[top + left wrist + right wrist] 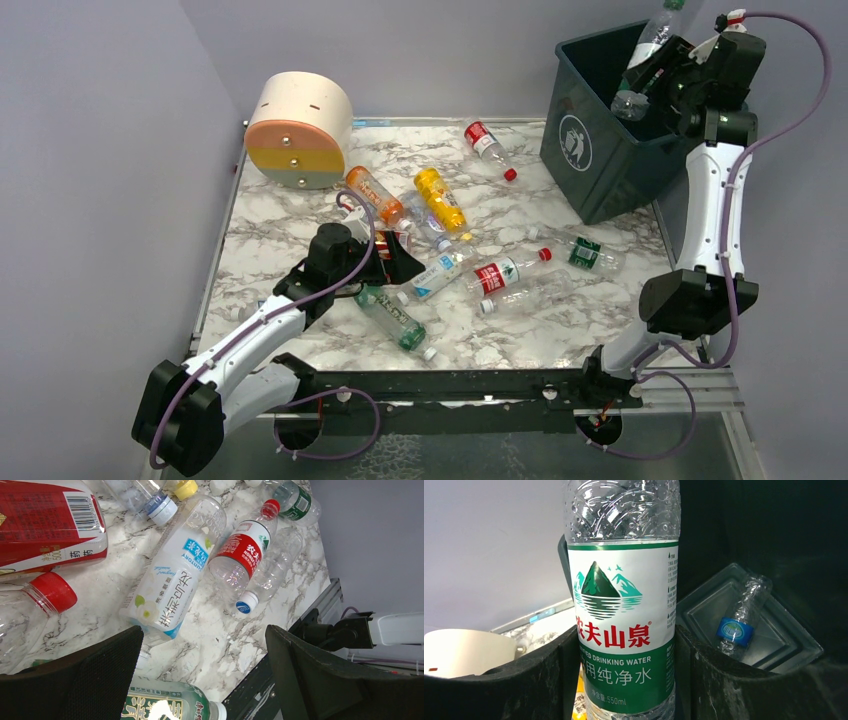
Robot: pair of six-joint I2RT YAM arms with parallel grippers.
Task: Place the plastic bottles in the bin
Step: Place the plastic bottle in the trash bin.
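R gripper clamped partway on a clear green-label water bottle, tilted, cap end up, right over the bin opening. Inside bin: one small blue-label bottle lying on the floor. L gripper spread wide, holding nothing, low over the marble table well left of bin, w/ a Suntory bottle under it. Orange bottle, yellow bottle and red-label bottle also lie left of bin.

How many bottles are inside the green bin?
1: a clear bottle with a blue label lies on the bin floor. The right claw holds a green-labelled bottle over it. More may be hidden.
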